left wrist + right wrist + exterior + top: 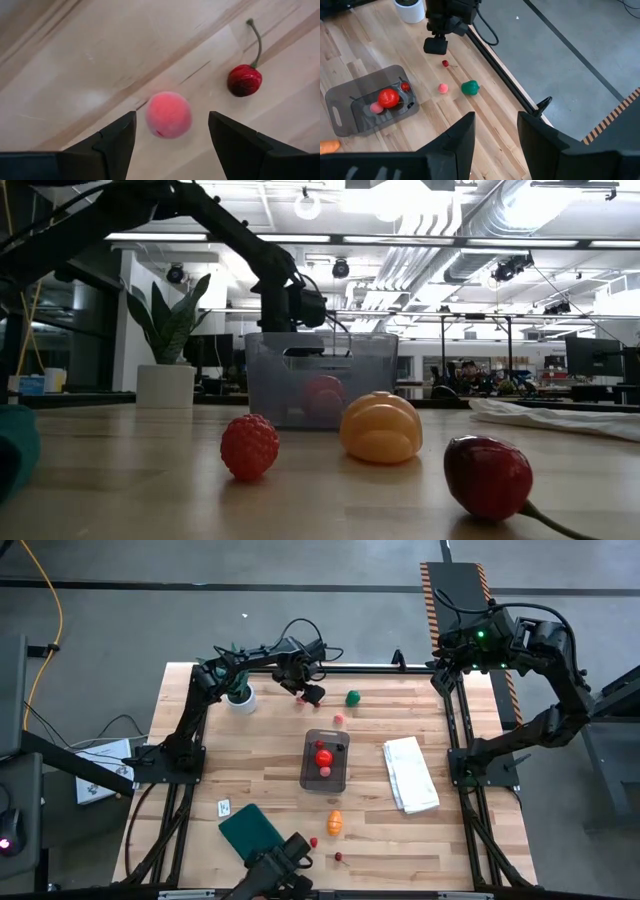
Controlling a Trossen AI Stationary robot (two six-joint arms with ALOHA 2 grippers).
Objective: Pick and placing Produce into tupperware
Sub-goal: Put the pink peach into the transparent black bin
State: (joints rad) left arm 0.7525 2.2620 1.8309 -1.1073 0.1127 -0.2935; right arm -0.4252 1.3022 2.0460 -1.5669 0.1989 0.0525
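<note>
The clear tupperware (338, 776) (340, 117) sits mid-table with a red ball (323, 755) and a few small produce pieces inside. A pink ball (168, 114) (338, 719), a cherry (244, 80) and a green round piece (352, 697) lie on the wood toward the far edge. My left gripper (172, 117) (308, 693) points down there, open. In its wrist view its fingers stand either side of the pink ball, apart from it. An orange piece (335, 822), a raspberry (249, 447) and a stemmed red piece (488, 477) lie near the front. My right gripper (495, 135) is raised at the far right, open.
A potted spiky plant (240, 695) stands at the far left beside the left arm. A folded white cloth (410, 772) lies right of the tupperware, and a dark green cloth (250, 830) lies at the near left. Bare wood lies between the green piece and the white cloth.
</note>
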